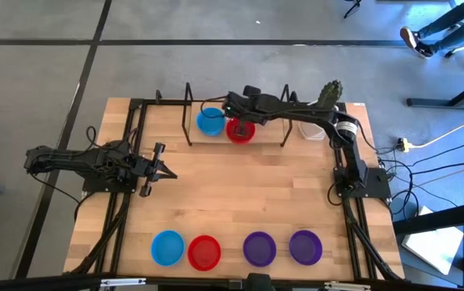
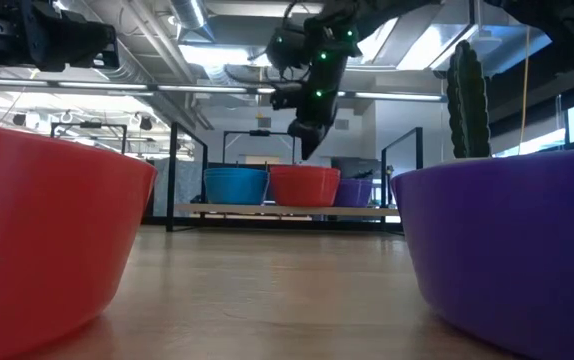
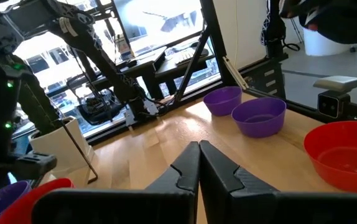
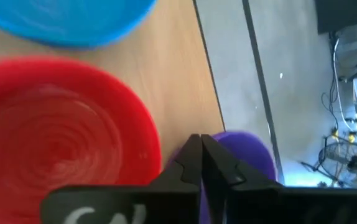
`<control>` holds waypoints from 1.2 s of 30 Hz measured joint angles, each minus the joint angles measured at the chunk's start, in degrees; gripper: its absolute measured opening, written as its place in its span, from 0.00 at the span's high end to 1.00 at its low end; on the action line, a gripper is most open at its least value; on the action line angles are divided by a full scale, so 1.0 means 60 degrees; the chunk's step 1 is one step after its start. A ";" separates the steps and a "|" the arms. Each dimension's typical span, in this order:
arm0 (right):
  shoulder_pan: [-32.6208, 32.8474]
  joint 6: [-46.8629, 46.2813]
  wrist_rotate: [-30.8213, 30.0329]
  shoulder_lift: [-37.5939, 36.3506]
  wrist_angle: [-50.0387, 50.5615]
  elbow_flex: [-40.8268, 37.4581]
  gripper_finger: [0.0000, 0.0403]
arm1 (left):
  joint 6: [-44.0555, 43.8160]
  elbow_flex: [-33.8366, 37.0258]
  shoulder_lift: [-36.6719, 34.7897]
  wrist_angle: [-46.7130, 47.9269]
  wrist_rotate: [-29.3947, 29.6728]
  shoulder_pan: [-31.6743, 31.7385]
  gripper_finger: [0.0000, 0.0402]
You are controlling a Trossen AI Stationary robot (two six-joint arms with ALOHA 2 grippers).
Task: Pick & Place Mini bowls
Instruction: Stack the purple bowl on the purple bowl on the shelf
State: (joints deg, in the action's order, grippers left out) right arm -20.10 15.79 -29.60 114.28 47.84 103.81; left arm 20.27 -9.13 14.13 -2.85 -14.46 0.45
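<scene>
Red bowl sits on the rack at the far edge of the table, blue bowl right beside it. Right gripper hovers just above those two, fingers pinched together on nothing. Left gripper waits well away from the rack, also closed and empty. Four more bowls line the near edge.

Four mini bowls sit upright and empty in a row along the near edge: a blue bowl at the left, a red bowl just beside it, then two purple bowls spaced apart. At the far edge, a second blue bowl and a second red bowl stand side by side, with a third purple bowl just past them.
</scene>
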 joint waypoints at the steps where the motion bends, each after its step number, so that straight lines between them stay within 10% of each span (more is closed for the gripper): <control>1: 0.0060 0.0024 0.0006 0.0000 -0.0024 0.0092 0.99 | 0.0000 0.0000 0.0000 0.0000 0.0000 0.0001 0.99; 12: 0.1811 0.0944 0.0437 -0.1492 -0.0114 0.1039 0.99 | 0.0000 -0.0004 0.0004 0.0029 0.0000 0.0004 0.99; 17: 0.2980 0.0579 0.1800 -0.3762 -0.0076 0.1321 0.99 | 0.0000 -0.0004 0.0000 0.0034 0.0000 0.0004 0.99; 23: 0.4763 -0.0755 0.0412 -0.6926 0.0522 0.0783 0.99 | 0.0000 -0.0004 0.0000 0.0029 0.0000 0.0004 0.99; 28: 0.6411 -0.1562 0.1065 -0.9468 -0.0346 -0.2156 0.99 | 0.0000 -0.0004 0.0003 0.0023 0.0000 0.0004 0.99; 36: 0.7049 -0.0797 0.2017 -1.2900 -0.6808 -0.9181 0.99 | -0.0044 -0.0004 0.0000 0.0015 0.0000 0.0004 0.98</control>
State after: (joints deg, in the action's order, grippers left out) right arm 22.20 11.01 -17.50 36.88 6.99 48.72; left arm 20.01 -9.15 14.13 -2.76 -14.46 0.47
